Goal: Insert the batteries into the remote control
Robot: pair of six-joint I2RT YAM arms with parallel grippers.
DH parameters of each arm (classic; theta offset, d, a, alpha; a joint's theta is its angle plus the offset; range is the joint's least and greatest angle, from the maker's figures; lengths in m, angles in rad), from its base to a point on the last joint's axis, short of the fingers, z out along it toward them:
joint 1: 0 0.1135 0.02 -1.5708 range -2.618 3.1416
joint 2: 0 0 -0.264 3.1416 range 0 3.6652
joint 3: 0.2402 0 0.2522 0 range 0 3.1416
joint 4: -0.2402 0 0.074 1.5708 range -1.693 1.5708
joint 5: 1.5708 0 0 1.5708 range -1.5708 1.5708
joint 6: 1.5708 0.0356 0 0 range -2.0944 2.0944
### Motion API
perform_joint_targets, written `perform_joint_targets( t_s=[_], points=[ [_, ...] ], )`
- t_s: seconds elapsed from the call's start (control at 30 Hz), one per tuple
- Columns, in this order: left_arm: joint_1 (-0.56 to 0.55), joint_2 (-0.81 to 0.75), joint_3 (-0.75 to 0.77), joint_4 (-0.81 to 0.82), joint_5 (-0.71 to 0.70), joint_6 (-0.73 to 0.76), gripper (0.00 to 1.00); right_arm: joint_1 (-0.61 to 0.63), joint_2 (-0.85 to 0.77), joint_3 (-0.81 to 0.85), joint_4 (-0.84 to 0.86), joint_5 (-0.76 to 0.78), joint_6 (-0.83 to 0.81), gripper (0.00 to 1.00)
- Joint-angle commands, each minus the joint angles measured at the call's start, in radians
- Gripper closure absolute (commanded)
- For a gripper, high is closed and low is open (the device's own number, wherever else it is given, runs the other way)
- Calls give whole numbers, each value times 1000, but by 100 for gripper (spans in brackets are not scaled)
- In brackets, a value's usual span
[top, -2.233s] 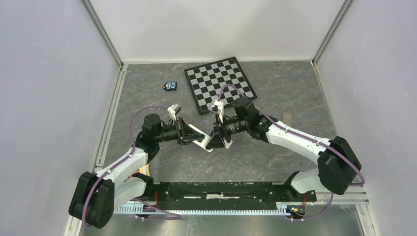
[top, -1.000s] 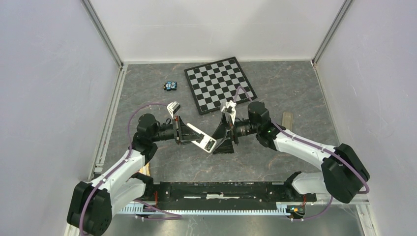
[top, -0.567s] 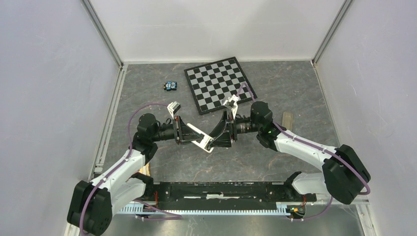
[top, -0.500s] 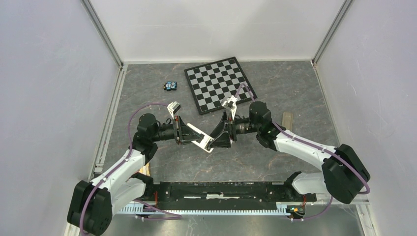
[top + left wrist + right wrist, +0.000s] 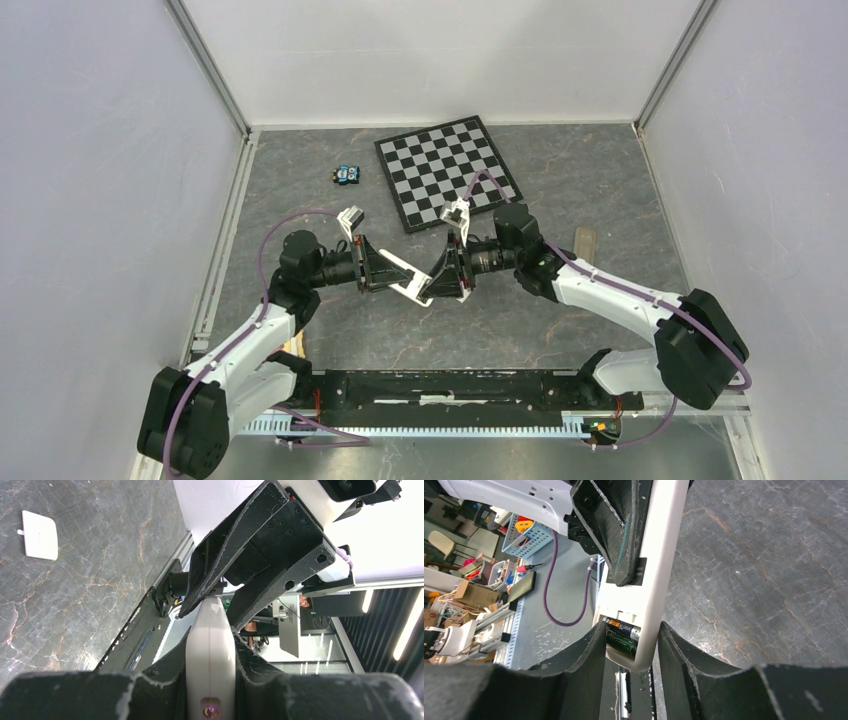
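we are watching both arms meeting low over the table (image 5: pixel 600 180), just in front of the chessboard (image 5: pixel 448 172). the left gripper (image 5: pixel 210 647) is clamping the remote control (image 5: pixel 663 540) at one end, and the right gripper (image 5: pixel 631 652) is part open at the other end, not gripping it. in the right wrist view the batteries (image 5: pixel 622 630) are lying side by side in the open compartment, but one finger (image 5: pixel 589 655) is covering part of them. from above, the fingers are blocking the batteries altogether, and the remote's button face is turning up in no view. a small white piece (image 5: pixel 40 535) is lying flat on the table, too small for us to identify.
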Motion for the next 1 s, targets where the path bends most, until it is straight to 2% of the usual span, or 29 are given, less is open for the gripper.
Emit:
perform_joint_targets(
  t_s=[0.0, 0.13, 0.23, 0.4, 0.5, 0.7, 0.97],
  points=[
    [-5, -29, 23, 56, 51, -7, 98, -1, 19, 24, -101, 133, -93, 55],
    [-5, -30, 23, 56, 45, -8, 98, -1, -6, 50, -201, 210, -190, 54],
    [-5, -30, 25, 55, 41, -4, 98, -1, -38, 45, -217, 224, -237, 46],
    [-4, -33, 31, -18, 27, 66, 98, -3, -110, 47, -204, 260, -227, 23],
    [-4, -59, 47, -136, -7, 177, 98, -6, -219, 11, -94, 301, -151, 3],
    [-3, -107, 77, -316, -116, 316, 98, -7, -325, 10, -154, 469, -242, 2],
    [-4, -212, 143, -596, -349, 471, 98, -6, -196, -66, -324, 757, -399, 2]
  ],
)
